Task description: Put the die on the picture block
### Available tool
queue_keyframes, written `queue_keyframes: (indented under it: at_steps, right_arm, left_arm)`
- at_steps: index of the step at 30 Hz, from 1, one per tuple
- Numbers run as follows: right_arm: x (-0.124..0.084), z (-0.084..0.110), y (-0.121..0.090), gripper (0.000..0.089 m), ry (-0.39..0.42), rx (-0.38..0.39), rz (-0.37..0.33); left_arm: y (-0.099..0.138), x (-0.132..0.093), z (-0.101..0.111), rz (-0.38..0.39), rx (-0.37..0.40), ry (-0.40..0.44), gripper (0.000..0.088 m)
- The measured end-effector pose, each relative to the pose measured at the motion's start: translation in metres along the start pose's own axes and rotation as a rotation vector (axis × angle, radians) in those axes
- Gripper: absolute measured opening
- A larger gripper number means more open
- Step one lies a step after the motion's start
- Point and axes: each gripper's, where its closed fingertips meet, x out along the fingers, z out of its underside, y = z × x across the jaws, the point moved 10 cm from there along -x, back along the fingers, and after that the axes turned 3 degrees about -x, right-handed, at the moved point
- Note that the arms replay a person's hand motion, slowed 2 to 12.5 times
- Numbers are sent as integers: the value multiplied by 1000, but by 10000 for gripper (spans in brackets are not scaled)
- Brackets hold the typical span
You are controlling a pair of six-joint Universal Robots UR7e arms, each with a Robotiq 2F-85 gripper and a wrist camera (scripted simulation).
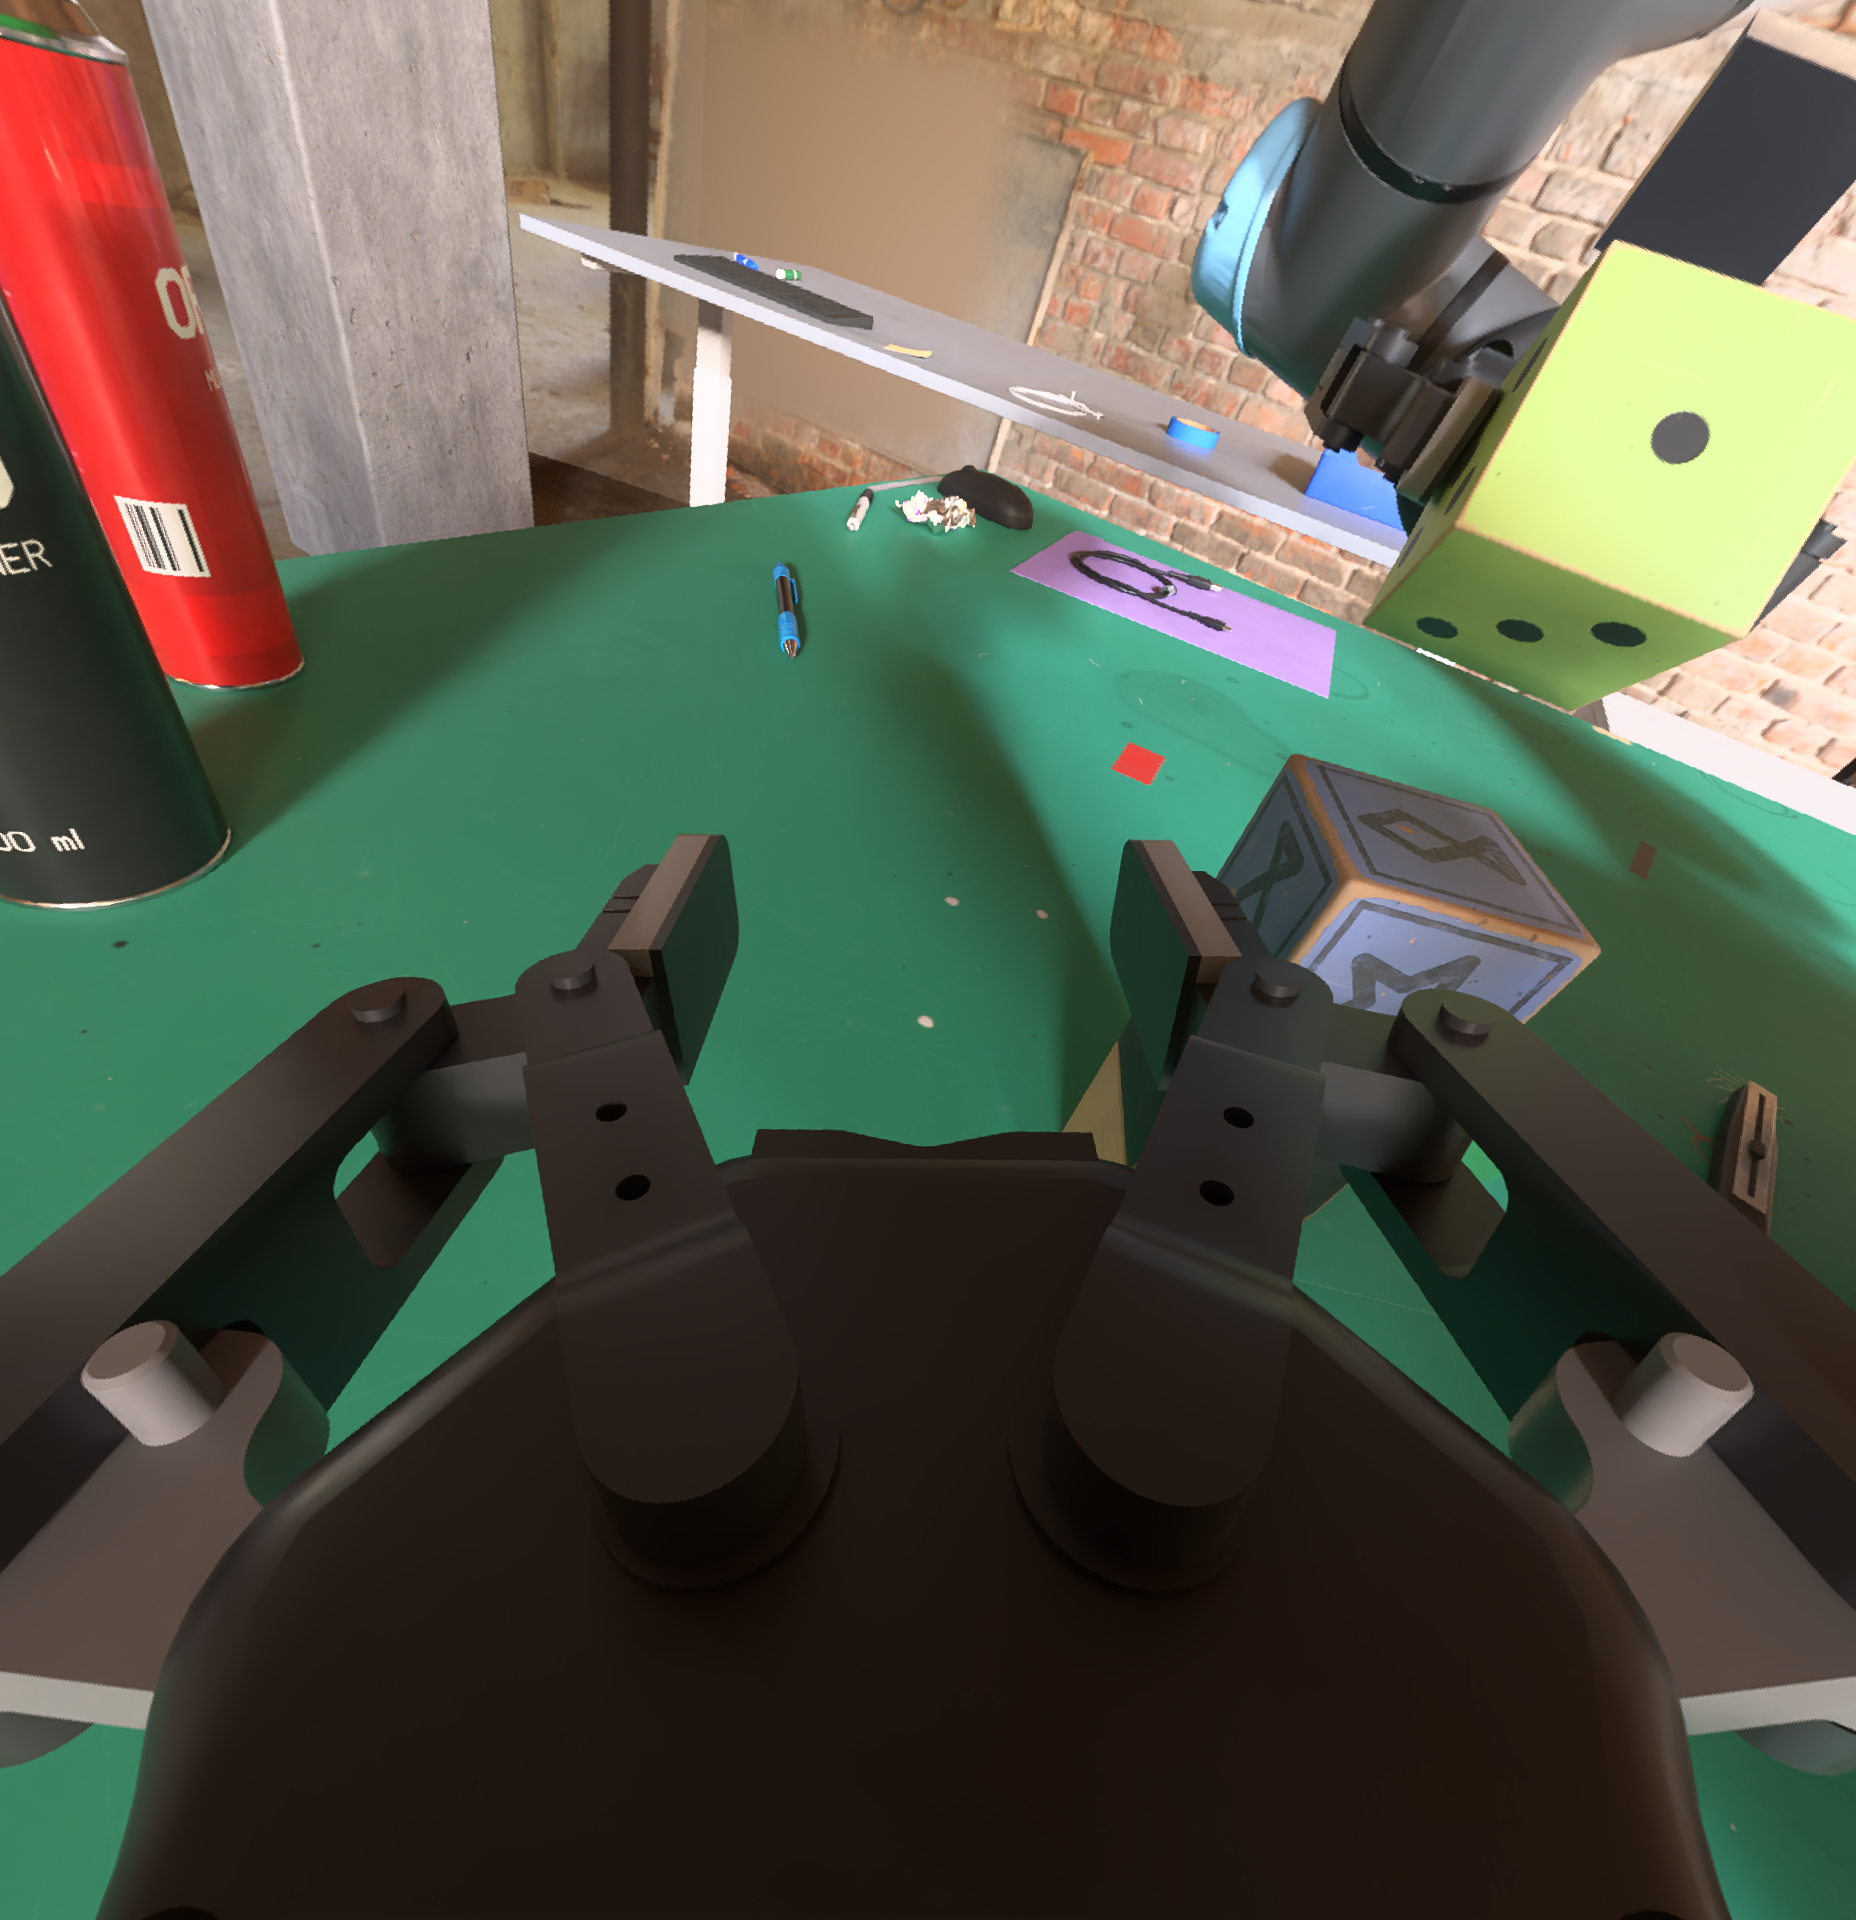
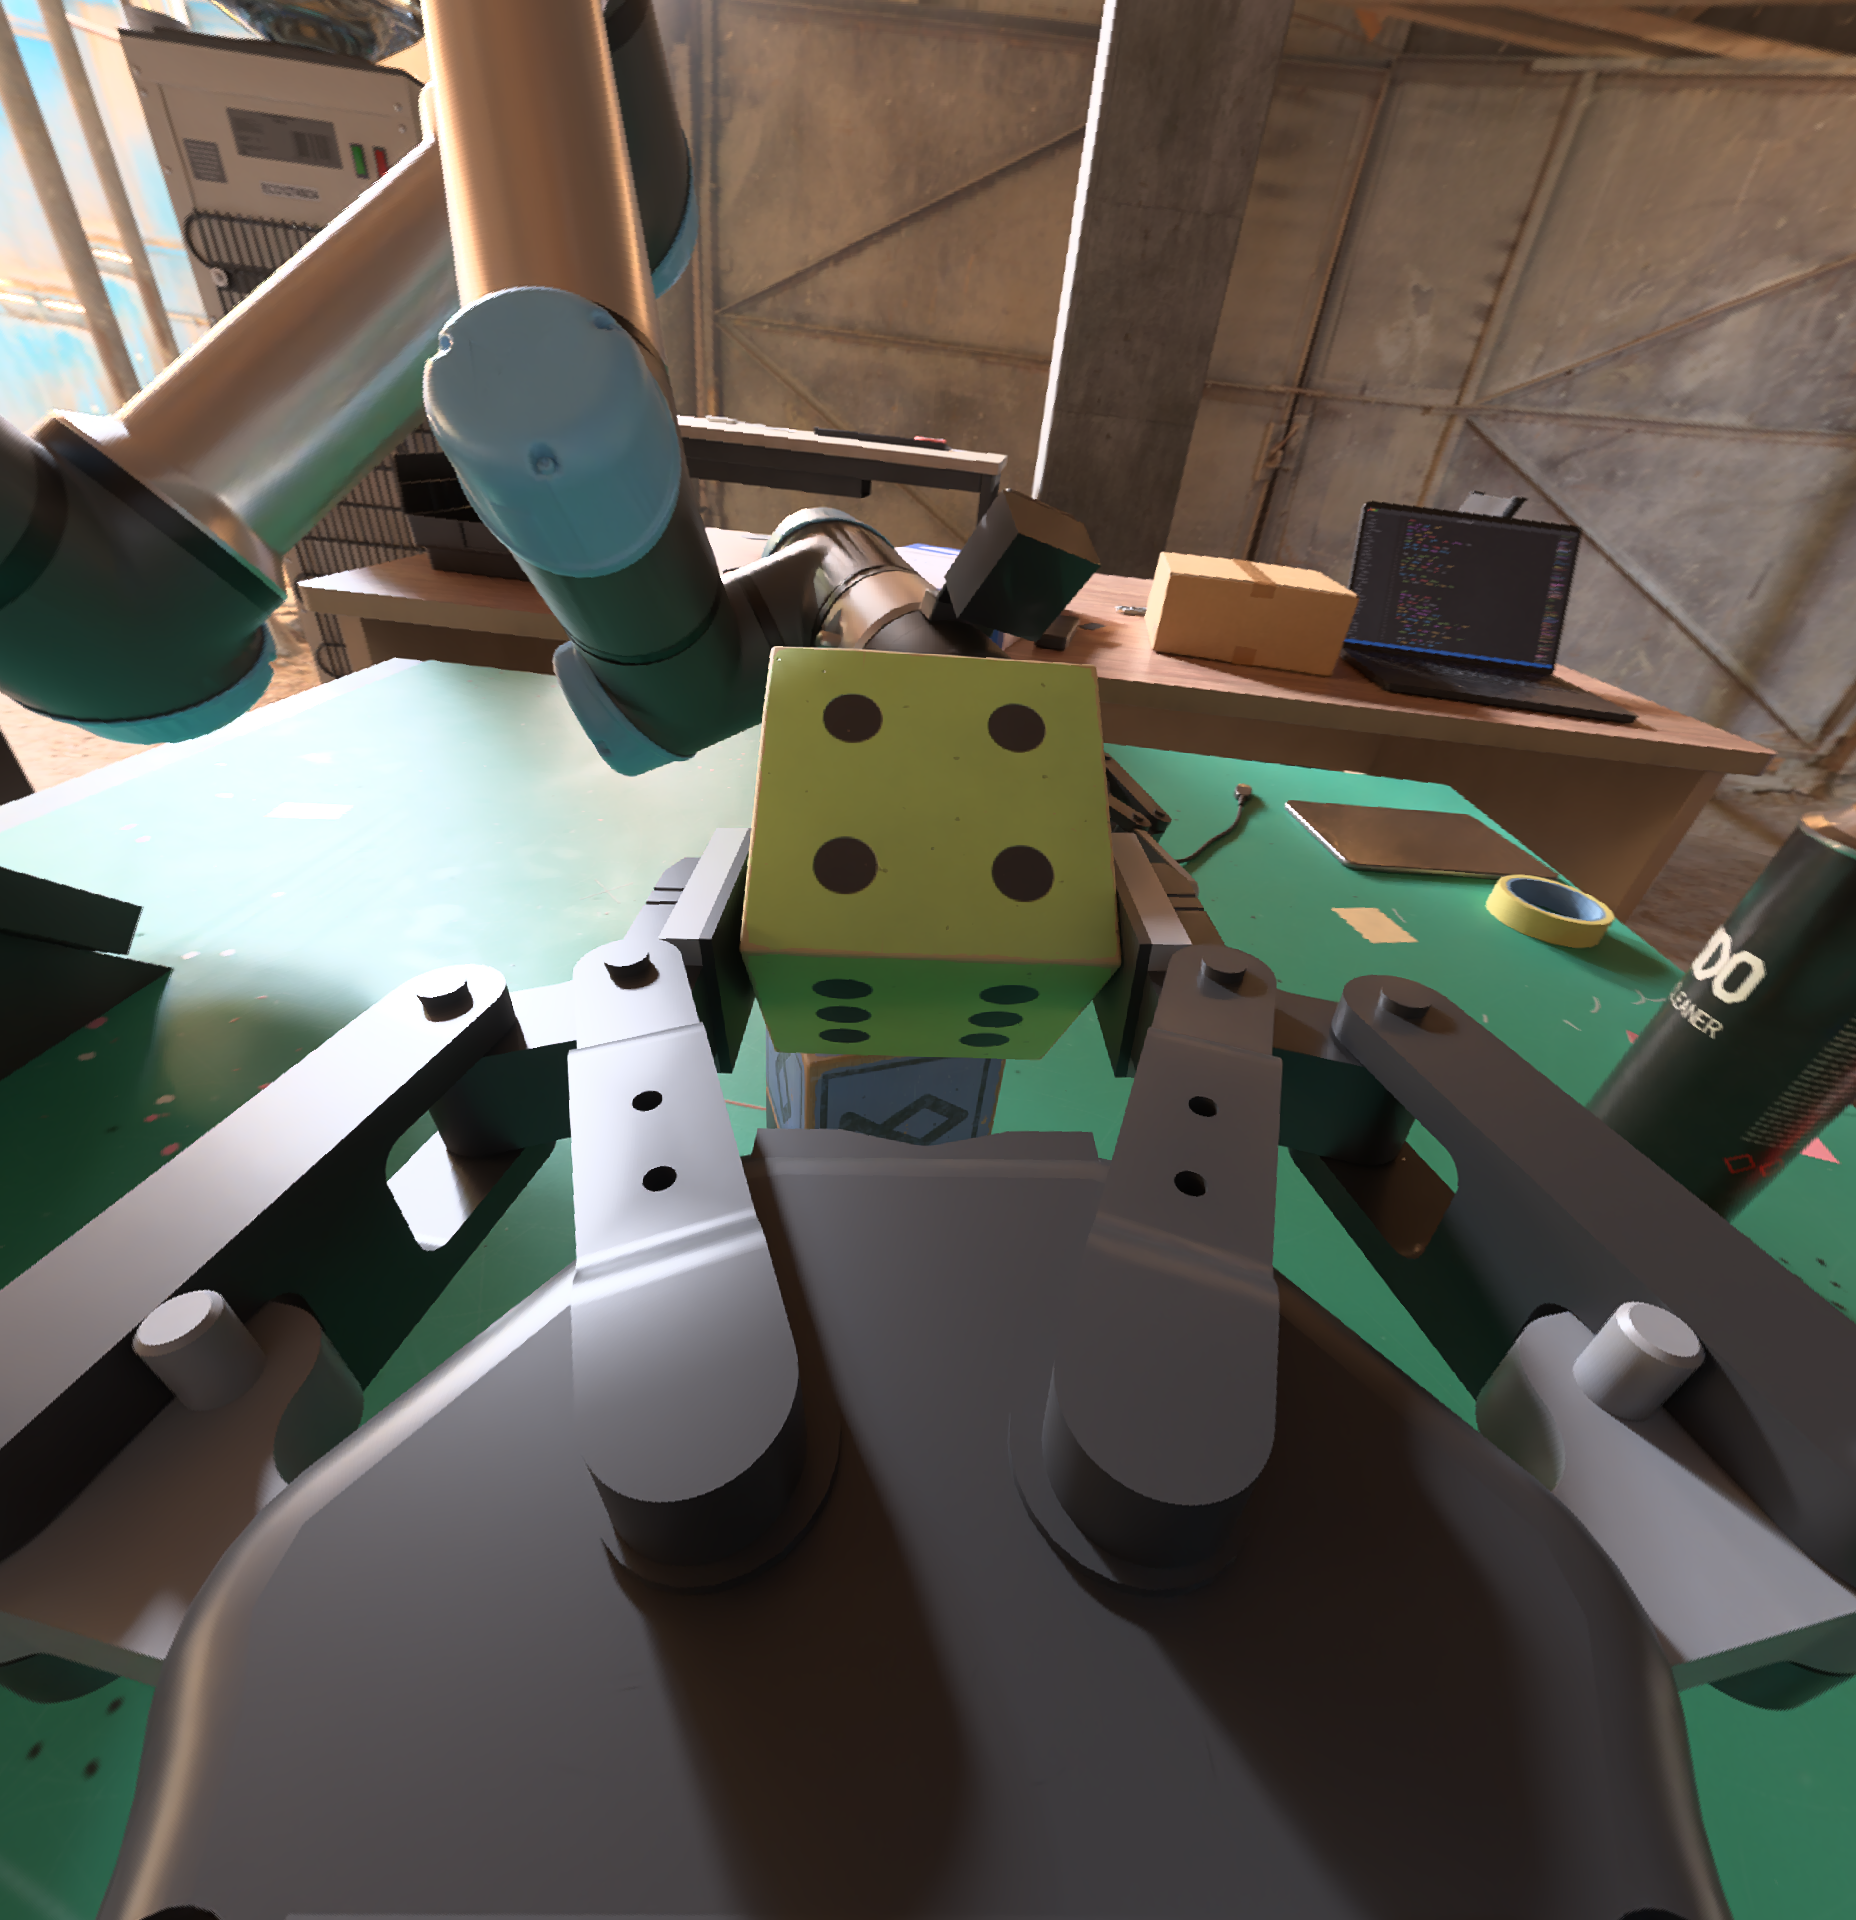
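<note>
My right gripper (image 2: 929,914) is shut on a lime-green die (image 2: 929,831) with black pips and holds it in the air. Below the die, the blue picture block (image 2: 903,1101) shows partly between my fingers. In the left wrist view the die (image 1: 1630,468) hangs at the upper right, above and beyond the blue picture block (image 1: 1423,894), which rests on the green table (image 1: 591,779). My left gripper (image 1: 924,935) is open and empty, just left of the block, with its right finger (image 1: 1163,935) close beside it.
A black spray can (image 1: 62,675) and a red one (image 1: 124,364) stand at the left. A blue pen (image 1: 787,611), a purple sheet with a cable (image 1: 1184,603) and a mouse (image 1: 991,497) lie farther back. A tape roll (image 2: 1547,909) and a tablet (image 2: 1423,836) lie at the right.
</note>
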Motion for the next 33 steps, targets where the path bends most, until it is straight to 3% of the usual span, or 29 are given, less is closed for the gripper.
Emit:
queue_keyframes:
  at_steps: [17,33]
  right_arm:
    - [21,-4,6,534,-165,-20,-146]
    - [31,-6,8,534,-221,-21,-220]
  left_arm:
    - [-1,4,3,4,-3,-22,645]
    - [3,7,4,-1,25,-48,644]
